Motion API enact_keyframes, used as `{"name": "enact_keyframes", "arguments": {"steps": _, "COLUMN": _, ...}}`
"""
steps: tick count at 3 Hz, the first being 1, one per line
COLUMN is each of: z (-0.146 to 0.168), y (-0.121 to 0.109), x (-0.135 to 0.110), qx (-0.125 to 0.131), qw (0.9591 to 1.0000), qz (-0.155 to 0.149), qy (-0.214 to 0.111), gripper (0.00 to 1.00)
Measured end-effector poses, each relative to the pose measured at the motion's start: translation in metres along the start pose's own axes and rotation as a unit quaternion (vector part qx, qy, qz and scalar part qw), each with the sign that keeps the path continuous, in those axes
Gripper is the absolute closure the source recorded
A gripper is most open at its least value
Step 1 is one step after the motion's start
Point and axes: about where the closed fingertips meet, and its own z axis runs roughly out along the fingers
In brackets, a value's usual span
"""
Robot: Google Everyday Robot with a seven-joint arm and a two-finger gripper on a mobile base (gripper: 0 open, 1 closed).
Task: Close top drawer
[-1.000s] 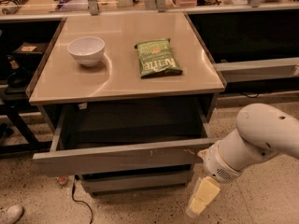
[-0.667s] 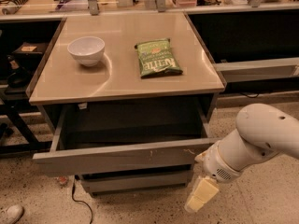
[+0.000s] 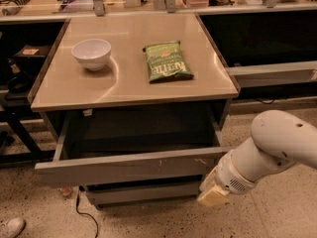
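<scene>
Lab: cluttered workbenches (image 3: 44,9), speckled floor (image 3: 277,217); tool (image 3: 213,197) beside top drawer (image 3: 129,166).

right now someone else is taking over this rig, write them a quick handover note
The gripper hangs low in front of the cabinet, just below the right end of the top drawer's front panel. Whether it touches the panel cannot be told.
The top drawer is pulled well out from under the table. Nothing can be made out in its dark interior.
On the table are a white bowl and a green chip bag, neither part of the job. The lower drawer front looks shut.
Done: nothing yet, the drawer is open.
Left: get the gripper onto the front panel and push the drawer fully in.
</scene>
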Motion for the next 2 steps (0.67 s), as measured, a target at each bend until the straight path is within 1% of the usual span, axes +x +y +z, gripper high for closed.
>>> {"name": "enact_keyframes", "arguments": {"steps": 1, "z": 0.0, "y": 0.0, "x": 0.0, "qx": 0.0, "qw": 1.0, "qz": 0.0, "qy": 0.0, "gripper": 0.85}}
{"name": "enact_keyframes", "arguments": {"steps": 2, "z": 0.002, "y": -0.017, "x": -0.009, "qx": 0.008, "qw": 1.0, "qz": -0.005, "qy": -0.001, "gripper": 1.0}}
